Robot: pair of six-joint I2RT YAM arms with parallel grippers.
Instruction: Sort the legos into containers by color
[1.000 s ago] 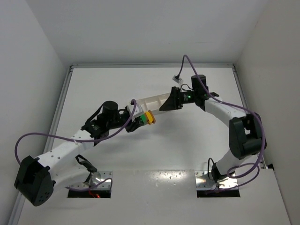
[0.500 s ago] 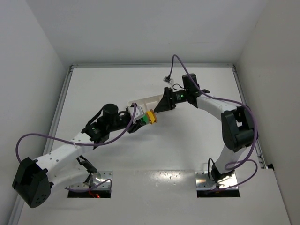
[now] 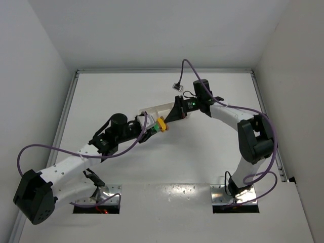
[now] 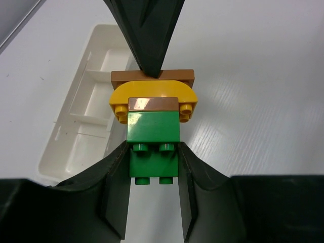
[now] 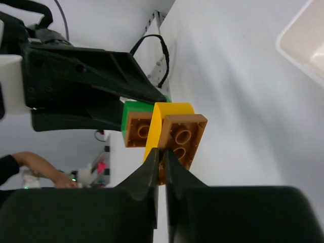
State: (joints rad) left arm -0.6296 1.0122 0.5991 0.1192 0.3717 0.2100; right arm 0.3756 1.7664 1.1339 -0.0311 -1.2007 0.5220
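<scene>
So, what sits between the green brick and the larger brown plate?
The yellow curved brick, plus a small brown piece against the green brick; see left wrist view.

Legos (image 4: pixel 153 132) were smooth, glossy plastic. Tray (image 4: pixel 91 61) was white plastic, slight sheen. Table (image 4: pixel 263 101) was white, finely grained, satin.

- The left arm (image 3: pixel 66 164) and right arm (image 3: pixel 230 117) wore white shells, with black housings at the joints.
- Purple cables (image 3: pixel 40 146) ran loosely along both arms.
- A green light (image 3: pixel 191 105) glowed on the right wrist.
- The fingers (image 4: pixel 114 195) were matt black, tapered wedges.
</scene>
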